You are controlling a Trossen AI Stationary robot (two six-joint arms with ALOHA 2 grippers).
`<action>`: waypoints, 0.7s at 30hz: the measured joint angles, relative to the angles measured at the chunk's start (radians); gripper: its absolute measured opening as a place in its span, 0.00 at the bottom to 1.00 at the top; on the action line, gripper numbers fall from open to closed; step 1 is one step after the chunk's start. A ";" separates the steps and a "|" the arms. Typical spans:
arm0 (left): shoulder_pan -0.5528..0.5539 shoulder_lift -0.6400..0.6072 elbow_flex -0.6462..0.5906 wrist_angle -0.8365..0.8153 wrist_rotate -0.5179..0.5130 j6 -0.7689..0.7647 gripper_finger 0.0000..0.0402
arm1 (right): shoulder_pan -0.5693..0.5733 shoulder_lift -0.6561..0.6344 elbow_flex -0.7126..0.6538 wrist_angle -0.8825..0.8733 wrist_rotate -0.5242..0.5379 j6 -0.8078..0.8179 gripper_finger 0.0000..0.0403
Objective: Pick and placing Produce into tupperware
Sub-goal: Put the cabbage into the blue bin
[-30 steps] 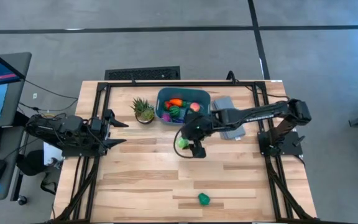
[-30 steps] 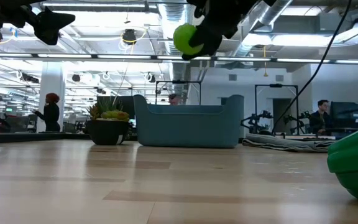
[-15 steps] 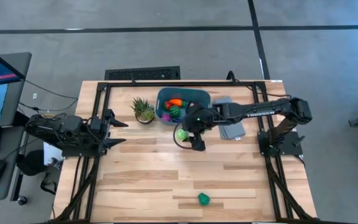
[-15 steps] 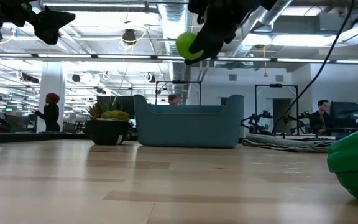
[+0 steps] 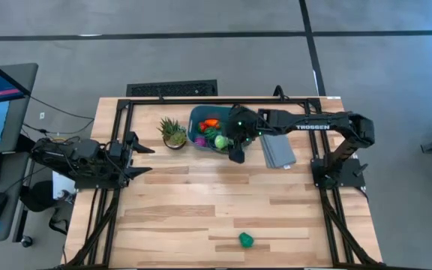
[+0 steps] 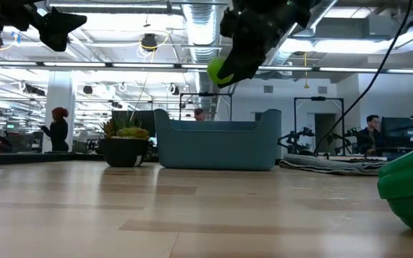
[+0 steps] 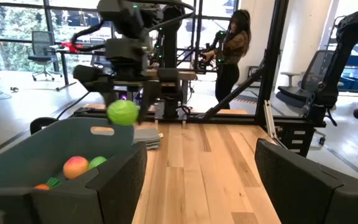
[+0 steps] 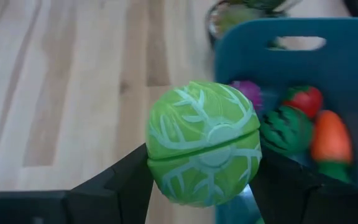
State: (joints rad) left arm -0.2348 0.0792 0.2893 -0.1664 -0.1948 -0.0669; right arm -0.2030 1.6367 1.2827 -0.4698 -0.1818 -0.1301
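Above the near edge of the teal tupperware point(image 5: 201, 114), the right gripper point(image 5: 226, 141) is clenched on a green ball point(image 5: 220, 140). The right wrist view shows the ball's pale veined pattern point(image 8: 204, 143) and a watermelon point(image 8: 286, 129), strawberry point(image 8: 303, 99) and carrot point(image 8: 331, 137) inside; the left wrist view adds a peach point(image 7: 75, 167). The left gripper point(image 5: 142, 160) waits half spread, empty, at the table's left side.
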 joint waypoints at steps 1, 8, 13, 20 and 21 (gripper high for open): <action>0.000 0.000 0.000 0.000 0.000 0.000 0.72 | -0.012 0.000 0.000 0.001 0.000 0.002 0.63; 0.000 0.000 0.000 0.000 0.005 0.019 0.72 | -0.083 0.000 0.000 0.051 -0.001 0.018 0.63; 0.000 0.000 0.000 -0.002 0.005 0.042 0.72 | -0.122 0.000 0.000 0.082 -0.002 0.018 0.63; 0.000 0.000 0.000 0.015 -0.034 0.171 0.72 | -0.173 0.001 0.000 0.112 -0.001 0.025 0.63; 0.000 -0.001 0.000 0.026 -0.054 0.190 0.72 | -0.178 0.001 0.000 0.117 -0.001 0.026 0.63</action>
State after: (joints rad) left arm -0.2348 0.0777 0.2893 -0.1401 -0.2488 0.1227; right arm -0.3810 1.6379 1.2827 -0.3528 -0.1829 -0.1044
